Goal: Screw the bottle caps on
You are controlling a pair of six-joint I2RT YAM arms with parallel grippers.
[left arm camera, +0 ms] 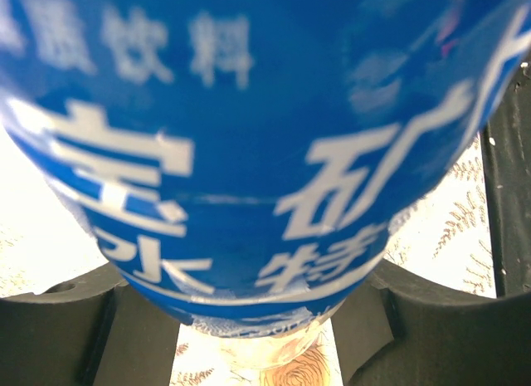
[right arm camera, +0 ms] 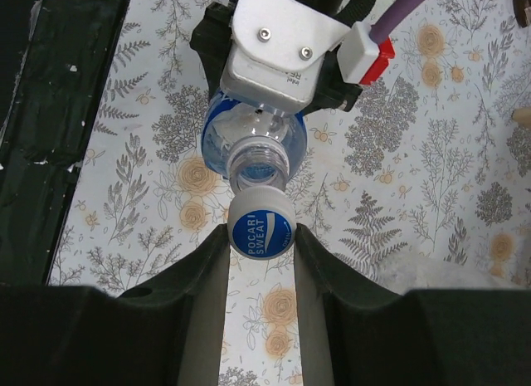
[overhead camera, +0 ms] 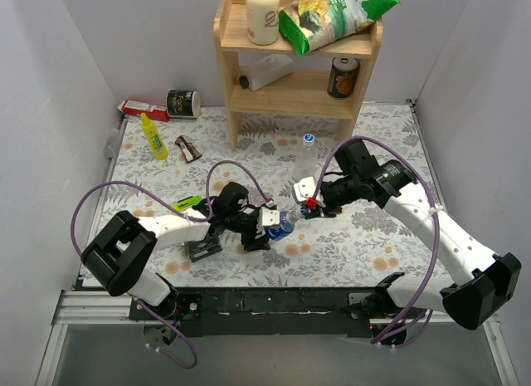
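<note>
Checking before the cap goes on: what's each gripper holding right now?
Left gripper: closed on the blue-label bottle.
Right gripper: closed on the blue cap.

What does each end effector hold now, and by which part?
Left end effector: the bottle, around its blue-labelled middle. Right end effector: a blue cap, pinched at its sides.

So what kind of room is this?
Probably a robot practice booth, not a home: plain white walls box in a flower-patterned tabletop, with a small wooden shelf of props.
</note>
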